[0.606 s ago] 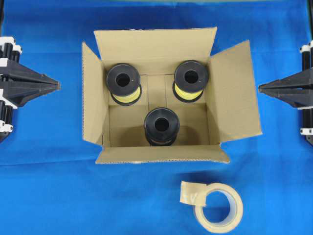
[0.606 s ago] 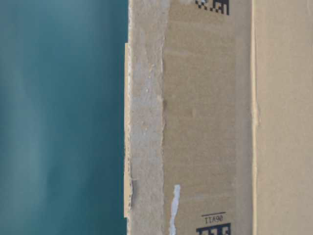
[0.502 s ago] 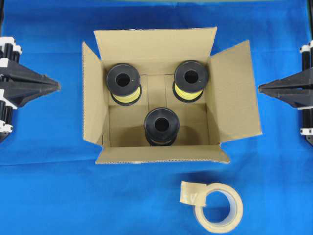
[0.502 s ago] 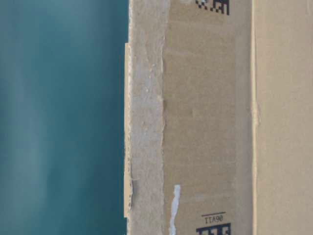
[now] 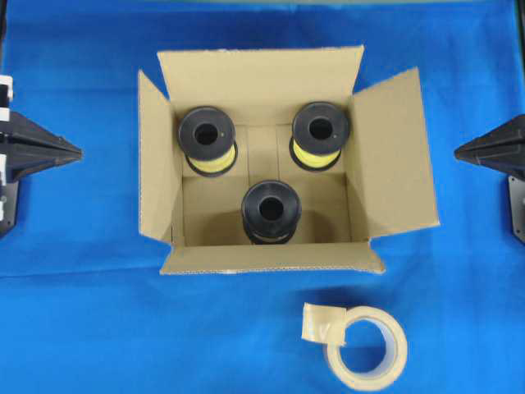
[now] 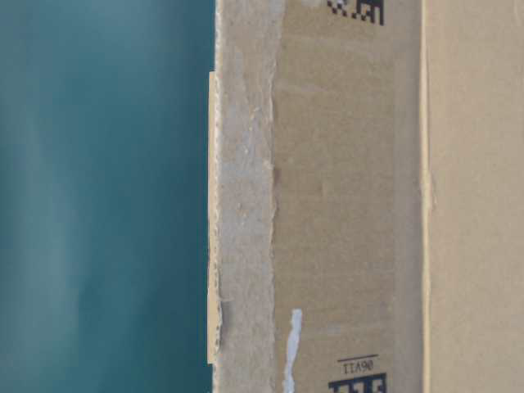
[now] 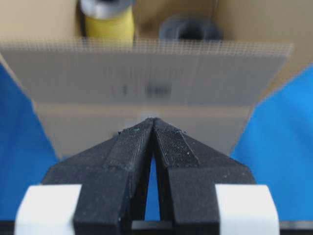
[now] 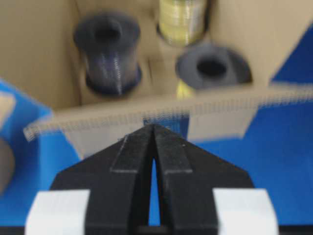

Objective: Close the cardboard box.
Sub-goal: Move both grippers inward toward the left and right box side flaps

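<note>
A beige tape roll (image 5: 366, 353) lies nearest on the blue cloth (image 5: 82, 328), just right of centre, a loose end lifted from its rim. Beyond it the cardboard box (image 5: 385, 172) sits mid-table, all four flaps standing open. Inside stand three black-capped spools: one (image 5: 270, 211) near the front, two farther back wound with yellow thread, at left (image 5: 207, 140) and right (image 5: 320, 135). The left gripper (image 5: 75, 153) is moving at the left edge and the right gripper (image 5: 461, 153) at the right edge, each well apart from the carton, jaws pressed together and tips pointing at it. The table-level view shows the box's taped outer wall
</note>
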Available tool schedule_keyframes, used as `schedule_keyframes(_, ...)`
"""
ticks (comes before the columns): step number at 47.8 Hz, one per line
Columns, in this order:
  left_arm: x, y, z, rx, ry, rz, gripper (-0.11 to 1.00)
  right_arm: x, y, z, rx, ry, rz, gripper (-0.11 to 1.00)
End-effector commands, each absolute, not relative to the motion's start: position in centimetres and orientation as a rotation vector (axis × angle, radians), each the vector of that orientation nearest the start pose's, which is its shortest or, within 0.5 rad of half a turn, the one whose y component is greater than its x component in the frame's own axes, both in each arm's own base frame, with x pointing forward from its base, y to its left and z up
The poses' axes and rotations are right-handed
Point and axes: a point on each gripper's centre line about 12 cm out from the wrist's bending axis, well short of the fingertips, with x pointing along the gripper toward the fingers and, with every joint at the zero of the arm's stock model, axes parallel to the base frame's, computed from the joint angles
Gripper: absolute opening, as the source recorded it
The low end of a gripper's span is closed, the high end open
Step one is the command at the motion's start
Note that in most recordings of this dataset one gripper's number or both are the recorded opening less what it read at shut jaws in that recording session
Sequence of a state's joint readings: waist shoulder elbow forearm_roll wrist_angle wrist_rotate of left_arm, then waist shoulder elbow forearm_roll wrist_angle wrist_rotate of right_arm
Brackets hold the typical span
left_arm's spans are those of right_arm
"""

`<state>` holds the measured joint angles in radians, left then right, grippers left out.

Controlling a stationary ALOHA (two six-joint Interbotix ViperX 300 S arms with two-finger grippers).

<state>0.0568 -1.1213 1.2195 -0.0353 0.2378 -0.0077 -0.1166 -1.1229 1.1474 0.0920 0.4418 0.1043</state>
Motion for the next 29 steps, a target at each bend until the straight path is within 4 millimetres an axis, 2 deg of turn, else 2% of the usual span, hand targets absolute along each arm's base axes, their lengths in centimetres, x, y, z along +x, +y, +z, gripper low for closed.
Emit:
schedule_keyframes(1, 16.9, 0.9, 23.1, -0.056, 0.376, 0.061, 0.0, 16.3, -1.5, 23.8, 0.227, 0.505, -0.127, 0.0)
schedule_keyframes(10, 17.6, 1.0, 20.4, -0.067, 0.435, 0.067, 0.0, 17.2, -1.7, 20.4, 0.23, 0.581, -0.143, 0.0)
schedule_keyframes(16, 18.1, 0.9, 19.3, -0.066, 0.459, 0.062, 0.0, 17.9, -1.9, 18.6, 0.233, 0.61, -0.153, 0.0)
schedule_keyframes(23, 18.6, 0.9, 19.1, -0.064, 0.448, 0.061, 0.0, 18.6, -2.0, 18.3, 0.232, 0.594, -0.158, 0.0)
schedule_keyframes(29, 19.1, 1.0, 19.7, -0.062, 0.38, 0.062, 0.0, 19.2, -2.2, 19.0, 0.23, 0.529, -0.16, 0.0)
